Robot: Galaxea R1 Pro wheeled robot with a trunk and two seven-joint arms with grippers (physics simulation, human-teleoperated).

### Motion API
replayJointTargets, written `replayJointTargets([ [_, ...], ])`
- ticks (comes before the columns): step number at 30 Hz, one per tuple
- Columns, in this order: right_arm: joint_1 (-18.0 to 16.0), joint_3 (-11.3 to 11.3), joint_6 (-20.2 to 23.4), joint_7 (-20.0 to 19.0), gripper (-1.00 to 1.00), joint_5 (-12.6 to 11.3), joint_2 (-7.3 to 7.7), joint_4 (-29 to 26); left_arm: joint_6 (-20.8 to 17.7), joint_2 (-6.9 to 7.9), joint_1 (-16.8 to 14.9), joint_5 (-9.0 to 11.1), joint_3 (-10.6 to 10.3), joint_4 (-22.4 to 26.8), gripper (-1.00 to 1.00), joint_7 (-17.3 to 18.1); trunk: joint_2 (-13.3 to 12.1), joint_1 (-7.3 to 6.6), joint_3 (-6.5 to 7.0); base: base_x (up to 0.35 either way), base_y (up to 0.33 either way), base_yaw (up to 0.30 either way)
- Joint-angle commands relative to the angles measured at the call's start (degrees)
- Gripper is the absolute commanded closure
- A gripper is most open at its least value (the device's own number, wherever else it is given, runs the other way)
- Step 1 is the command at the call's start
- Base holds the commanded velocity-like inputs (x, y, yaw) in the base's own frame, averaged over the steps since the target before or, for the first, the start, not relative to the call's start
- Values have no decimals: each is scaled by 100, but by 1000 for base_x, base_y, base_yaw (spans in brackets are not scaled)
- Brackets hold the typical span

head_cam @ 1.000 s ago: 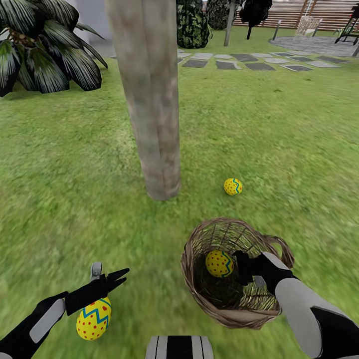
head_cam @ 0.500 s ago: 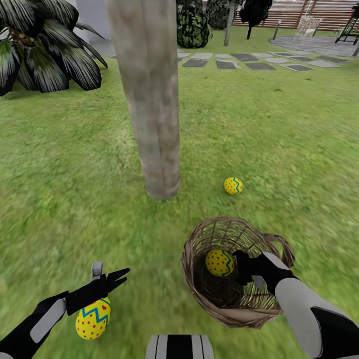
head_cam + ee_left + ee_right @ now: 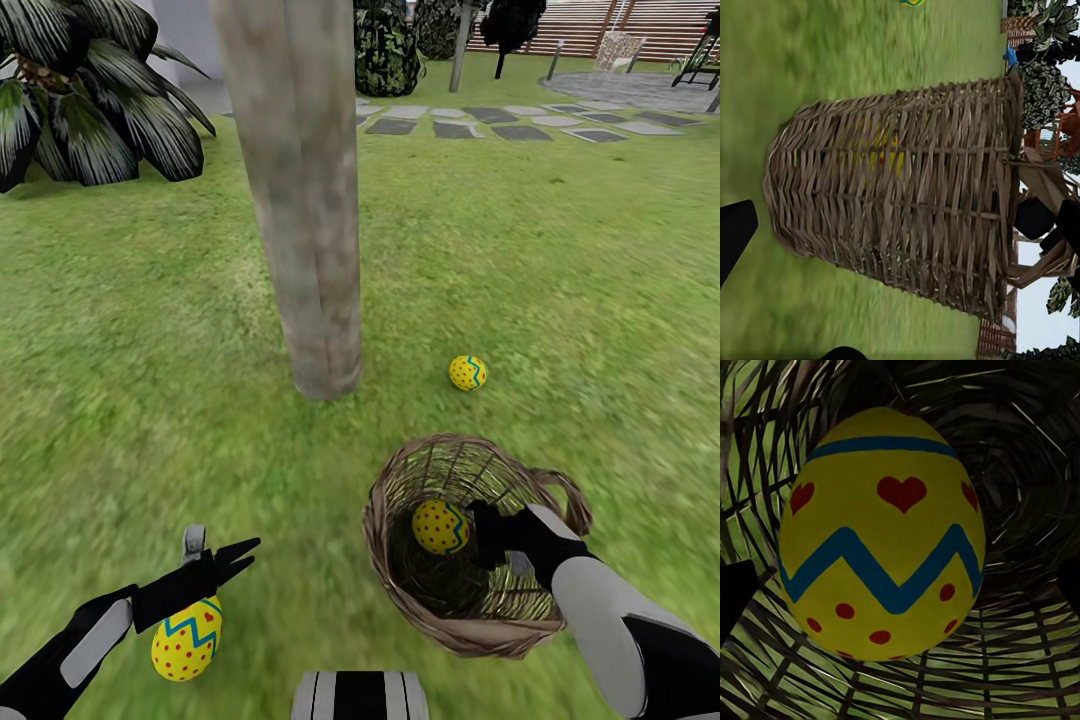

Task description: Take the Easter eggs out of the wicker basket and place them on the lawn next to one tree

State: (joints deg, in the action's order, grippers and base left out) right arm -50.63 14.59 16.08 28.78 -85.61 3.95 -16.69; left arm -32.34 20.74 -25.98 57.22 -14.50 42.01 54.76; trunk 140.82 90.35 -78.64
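Almost nothing moved since 1 s ago: basket edged a touch up in head view, both arms and all eggs hold their spots.

R gripper (image 3: 487, 535) is inside the wicker basket (image 3: 400, 585), at the last basket egg (image 3: 440, 527). Jaws look spread: in R wrist view the egg (image 3: 881, 536) sits between two dark finger edges at the frame sides, apparently no contact yet. L gripper (image 3: 215, 565) hangs over the second egg (image 3: 187, 638), which lies on the lawn (image 3: 120, 400) just under the jaws; jaws released, holding nothing. Third egg (image 3: 467, 373) lies on grass near the tree (image 3: 300, 200), well ahead of the R jaws.

To do it well, I'd judge: centre the egg between the pads, close on its widest band, lift straight up clear of the rim so the weave isn't snagged or the basket dragged.

R wrist view gives hearts, zigzag and jaw alignment, which head view is too small for. L wrist view shows the basket wall (image 3: 892, 187) side-on, yellow glinting through the weave. Head view alone gives the tree-to-eggs layout.
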Motion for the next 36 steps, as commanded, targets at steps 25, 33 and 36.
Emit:
replayJointTargets([
  [25, 0, 0, -9, -12, -100, 18, 9, -211, 0, -26, -1, 0, 0, 0, -100, 0, 251, 150, -263, 0, 0, 0],
  [33, 0, -9, -9, -12, -100, 21, 5, -252, 0, -35, 1, 0, -2, 0, -100, -1, 256, 161, -351, 0, 0, 0],
  [36, 0, -9, -9, -12, -100, 18, -6, -302, 0, -32, 1, 0, 0, 0, -100, 0, 256, 161, -351, 0, 0, 0],
])
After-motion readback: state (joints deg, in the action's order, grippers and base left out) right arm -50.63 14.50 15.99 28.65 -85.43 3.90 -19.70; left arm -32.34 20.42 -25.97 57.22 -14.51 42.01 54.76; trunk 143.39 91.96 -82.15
